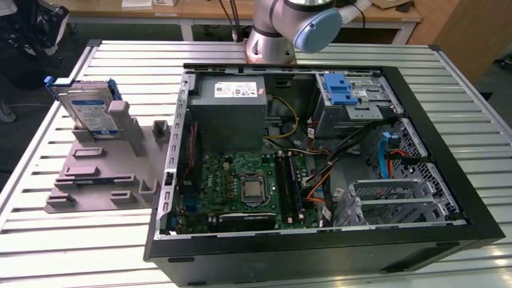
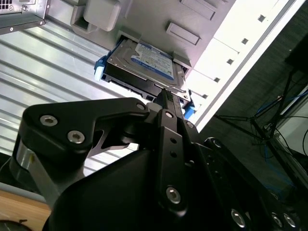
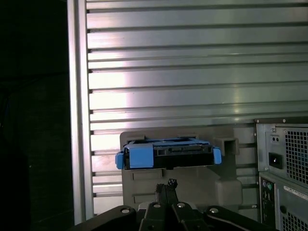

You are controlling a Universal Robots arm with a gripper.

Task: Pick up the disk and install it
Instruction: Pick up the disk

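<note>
**My gripper (image 3: 166,185) pointed at the disk (image 3: 168,154), jaws closed and empty.**

In both wrist views my jaws sit pressed together with nothing between them, their tips near the blue-framed edge of the disk (image 2: 144,62). In the exterior view the disk (image 1: 88,111) stands upright on its edge in a grey stand (image 1: 96,174) on the slatted metal table (image 1: 48,240). This is towards the exterior view's left, beside the open computer case (image 1: 320,247) and outside it. My arm's base (image 1: 270,42) rises behind the case.
</note>
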